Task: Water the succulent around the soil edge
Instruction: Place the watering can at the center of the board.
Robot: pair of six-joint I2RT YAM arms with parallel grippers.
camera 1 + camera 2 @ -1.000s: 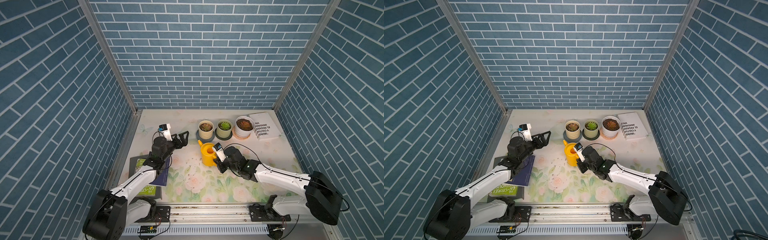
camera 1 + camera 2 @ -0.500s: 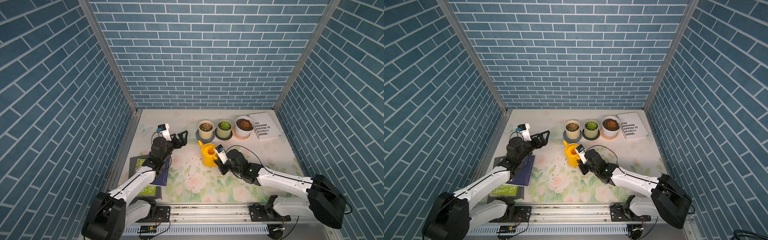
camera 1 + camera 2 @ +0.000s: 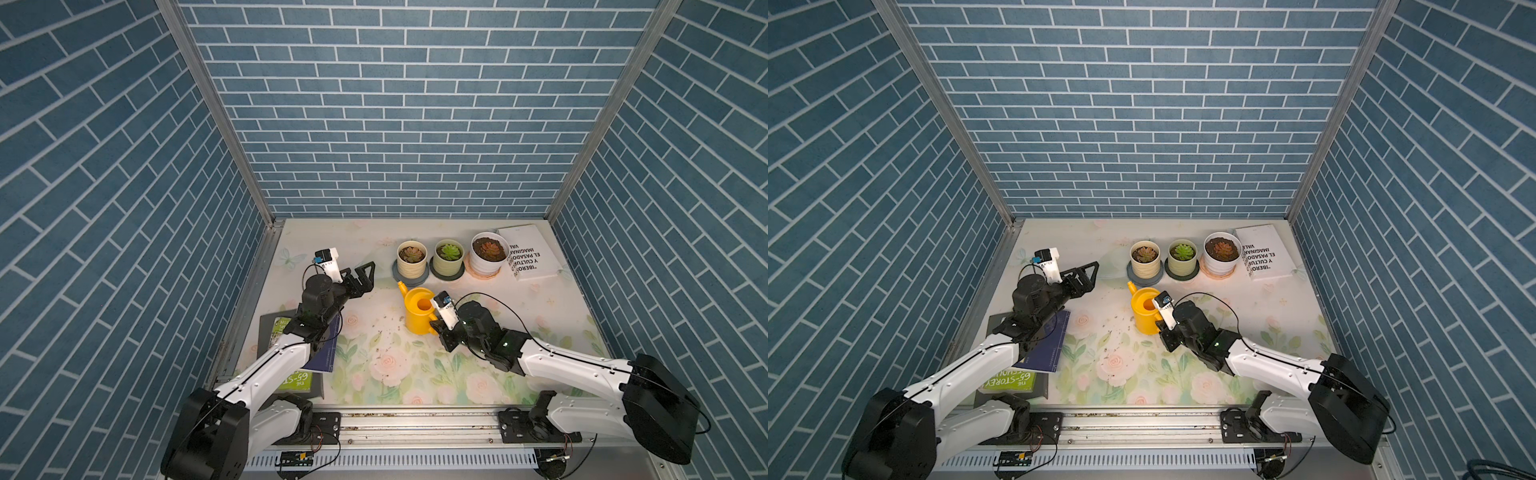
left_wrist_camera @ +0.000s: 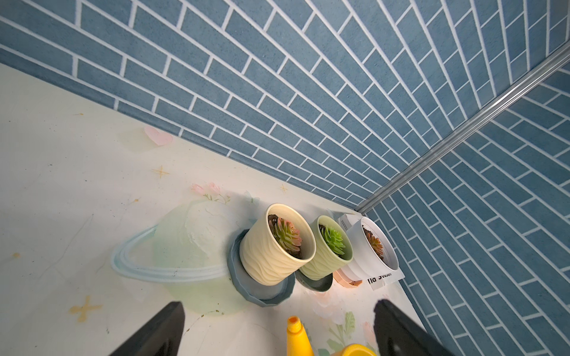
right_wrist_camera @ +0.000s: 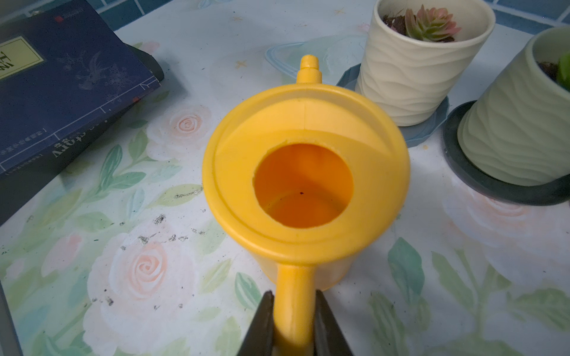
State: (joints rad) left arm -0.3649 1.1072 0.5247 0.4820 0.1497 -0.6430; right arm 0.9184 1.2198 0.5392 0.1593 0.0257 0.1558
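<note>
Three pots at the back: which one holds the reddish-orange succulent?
The wide white pot, at the row's end by the book. The cream pot holds pink-green, the pale green pot bright green.

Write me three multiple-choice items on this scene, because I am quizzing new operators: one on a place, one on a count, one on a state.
1. Where does the succulent in the white pot stand?
A. between the other two pots
B. at the row's end, next to the white book
C. on the dark blue book

2. How many potted plants stand in the row?
A. two
B. three
C. four

3. What is the right pincer doing?
A. hanging open above a pot
B. shut on nothing
C. shut on the yellow watering can by its handle

Answers:
1 B: both top views show it last in the row, with the book beside it.
2 B: the cream pot, the pale green pot and the white one.
3 C: the right wrist view shows both fingers pressed against the handle.
</note>
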